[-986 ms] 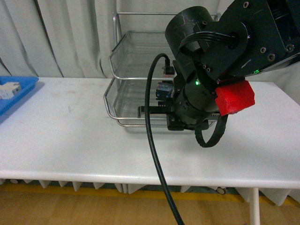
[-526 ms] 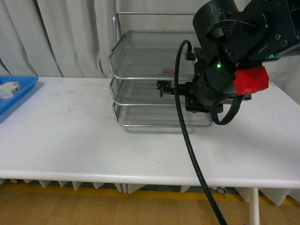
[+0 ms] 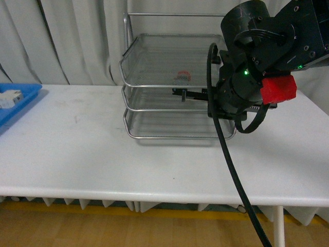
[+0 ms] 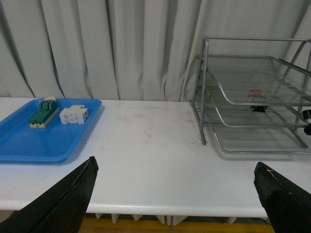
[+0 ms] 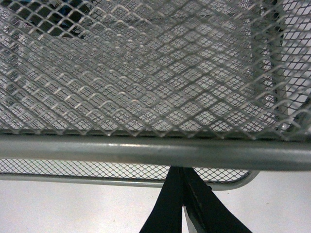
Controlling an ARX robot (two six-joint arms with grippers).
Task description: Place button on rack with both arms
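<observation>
With the button (image 3: 182, 77) lying on the rack (image 3: 154, 85) at twelve o'clock, the right gripper (image 3: 181, 94), fingers together and empty, should next pull clear.

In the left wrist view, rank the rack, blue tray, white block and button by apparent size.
1. rack
2. blue tray
3. white block
4. button, though it sits farther from the camera, so its rank against the block is unsure.

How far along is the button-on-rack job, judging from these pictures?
Done: the button lies inside the rack, free of both claws. In hand: the right claw, shut and empty, points at the rack's front. The left claw hangs open, well away. Left: probably only pulling the arms back.
</observation>
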